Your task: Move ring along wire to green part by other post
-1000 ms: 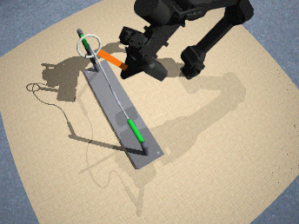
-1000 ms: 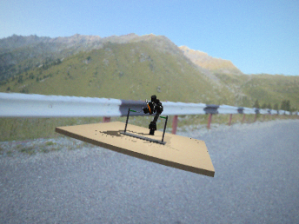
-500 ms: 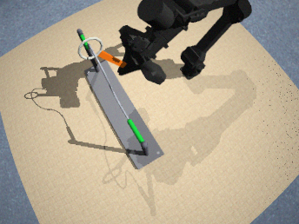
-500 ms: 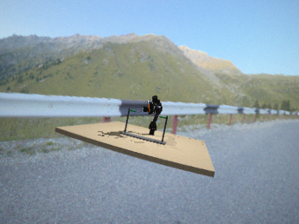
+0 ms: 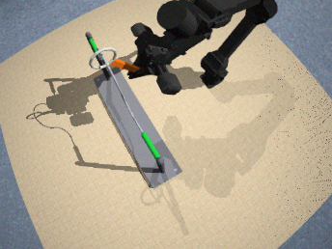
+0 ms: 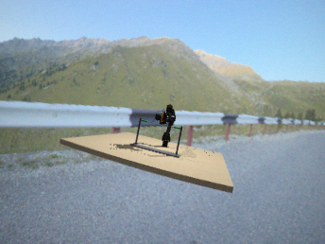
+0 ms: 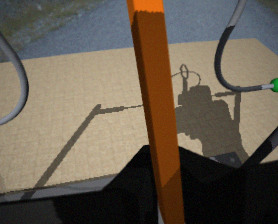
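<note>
We count one arm (image 5: 241,31) (image 6: 165,136), one ring (image 5: 92,65), one orange handle (image 5: 126,65) (image 6: 162,118) (image 7: 159,100), one wire (image 5: 129,103), two green parts and two posts, on one grey base (image 5: 132,120) (image 6: 156,149). The fingers (image 5: 139,71) are clenched on the handle. From the top, the ring is around the wire near the far green part (image 5: 93,43), beside its inner end; the other green part (image 5: 151,146) is well apart from it.

Exterior: both posts (image 6: 138,131) (image 6: 179,141) stand upright on the bench (image 5: 232,214) (image 6: 203,174) (image 7: 65,100), which the top view does not show well. Wrist: the handle's length and one green tip (image 7: 275,85) show.

The ring is too small to make out in the exterior view; in the wrist view it is out of sight. We cannot tell whether it touches the wire.
</note>
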